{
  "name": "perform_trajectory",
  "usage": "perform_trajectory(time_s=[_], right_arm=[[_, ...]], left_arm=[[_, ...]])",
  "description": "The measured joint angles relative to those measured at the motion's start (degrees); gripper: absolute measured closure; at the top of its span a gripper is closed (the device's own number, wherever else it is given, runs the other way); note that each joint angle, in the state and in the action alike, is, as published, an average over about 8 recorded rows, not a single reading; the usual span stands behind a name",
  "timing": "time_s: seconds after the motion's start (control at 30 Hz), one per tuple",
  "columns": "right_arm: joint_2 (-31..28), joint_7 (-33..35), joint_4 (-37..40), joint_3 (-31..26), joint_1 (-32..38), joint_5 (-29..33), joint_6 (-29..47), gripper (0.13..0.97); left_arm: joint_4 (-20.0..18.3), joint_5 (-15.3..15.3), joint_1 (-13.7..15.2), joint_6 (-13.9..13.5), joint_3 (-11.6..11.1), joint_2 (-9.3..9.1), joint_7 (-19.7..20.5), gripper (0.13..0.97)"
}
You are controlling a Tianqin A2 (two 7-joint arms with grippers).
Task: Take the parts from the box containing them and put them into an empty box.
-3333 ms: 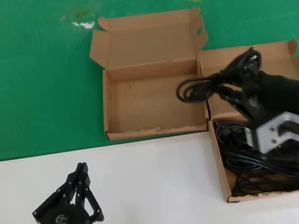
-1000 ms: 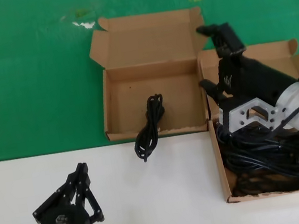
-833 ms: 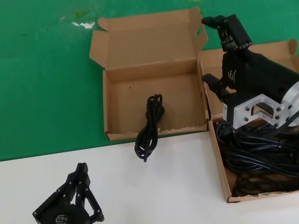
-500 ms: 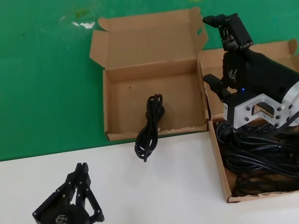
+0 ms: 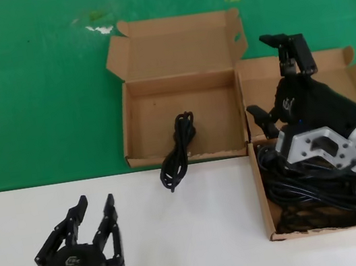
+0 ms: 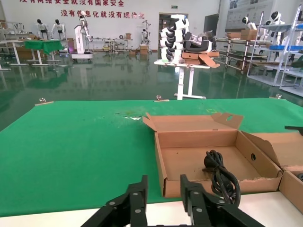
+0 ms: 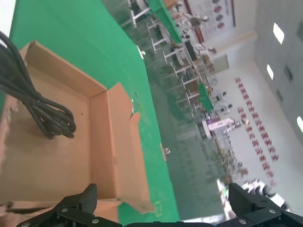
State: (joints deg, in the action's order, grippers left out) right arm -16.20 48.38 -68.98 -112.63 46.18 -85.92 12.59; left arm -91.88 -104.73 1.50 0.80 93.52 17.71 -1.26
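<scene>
Right gripper (image 5: 276, 74): fingers apart, holding nothing, above the full box (image 5: 267, 207).
Cord (image 5: 178, 149): draped over the empty box (image 5: 142, 158) front rim.
Left gripper (image 5: 88, 211): fingers apart, near the table's front edge.

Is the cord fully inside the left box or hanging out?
Hanging out. The cord lies across the left box's frayed front rim, one end inside on the floor, the other on the white table.

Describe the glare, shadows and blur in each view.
Head view: even light, slightly soft, faint shadows inside the empty box. Left wrist view: glare on the glossy hall floor; cord sharp. Right wrist view: tilted, background hall blurred, bright ceiling lights.
</scene>
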Motion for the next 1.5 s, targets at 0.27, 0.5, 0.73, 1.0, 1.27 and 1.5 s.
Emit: perform_trajectory(time_s=[0.27, 0.5, 0.73, 1.0, 1.27, 1.5], right_arm=[[-0.11, -5.61, -2.63, 2.43, -5.36, -1.99, -1.46, 0.129], [-0.22, -10.63, -5.00, 4.62, -10.18, -3.79, -2.77, 0.129], [-0.32, -15.67, -7.35, 6.79, -14.95, -5.57, -4.08, 0.129], [-0.44, -21.41, -10.04, 9.27, -20.43, -7.61, -5.57, 0.129], [-0.56, -27.13, -12.75, 11.78, -25.96, -9.66, -7.07, 0.129], [-0.66, -32.17, -15.10, 13.95, -30.75, -11.45, -8.38, 0.129]], left_arm=[[0.03, 0.19, -0.18, -0.09, -0.21, -0.06, 0.16, 0.741], [0.05, 0.35, -0.33, -0.18, -0.41, -0.12, 0.29, 0.611], [0.07, 0.52, -0.49, -0.26, -0.60, -0.17, 0.42, 0.425], [0.09, 0.71, -0.67, -0.36, -0.82, -0.23, 0.56, 0.282], [0.12, 0.90, -0.84, -0.45, -1.04, -0.29, 0.71, 0.221], [0.14, 1.06, -1.00, -0.53, -1.23, -0.35, 0.84, 0.155]])
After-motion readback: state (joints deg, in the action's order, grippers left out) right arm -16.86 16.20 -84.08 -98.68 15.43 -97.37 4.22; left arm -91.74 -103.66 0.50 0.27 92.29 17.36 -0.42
